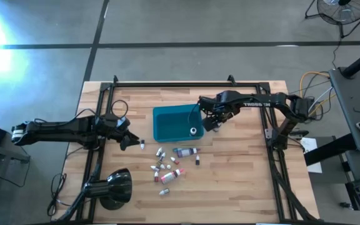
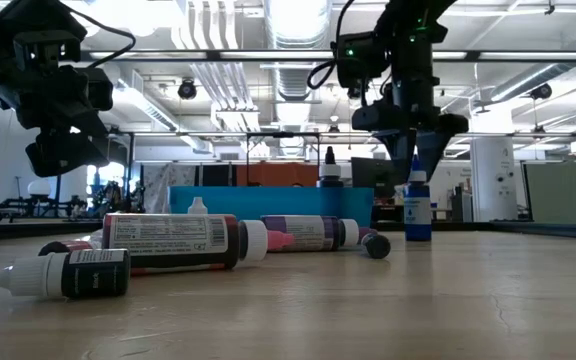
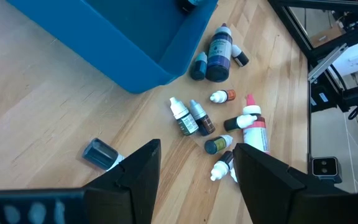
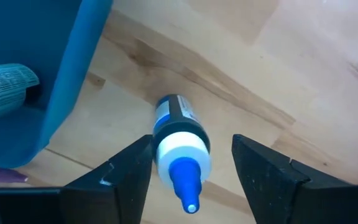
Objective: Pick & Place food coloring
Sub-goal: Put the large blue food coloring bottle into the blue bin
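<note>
Landmark: teal bin on the wooden counter.

Left end effector: left of the bin, fingers spread apart, holding nothing. A single small bottle lies on the counter just beside its tips, between it and the bin.

Food coloring cluster: about a dozen small bottles lying loose on the counter just in front of the bin, mostly toward its front left half. Low view shows printed labels on the nearest bottles; text not legible.

One vial sits inside the bin, at its right end.

Right end effector: at the bin's right wall, fingers apart on either side of an upright blue-capped bottle standing on the counter; not touching it. Right arm link reads "TROSSEN" in part.
</note>
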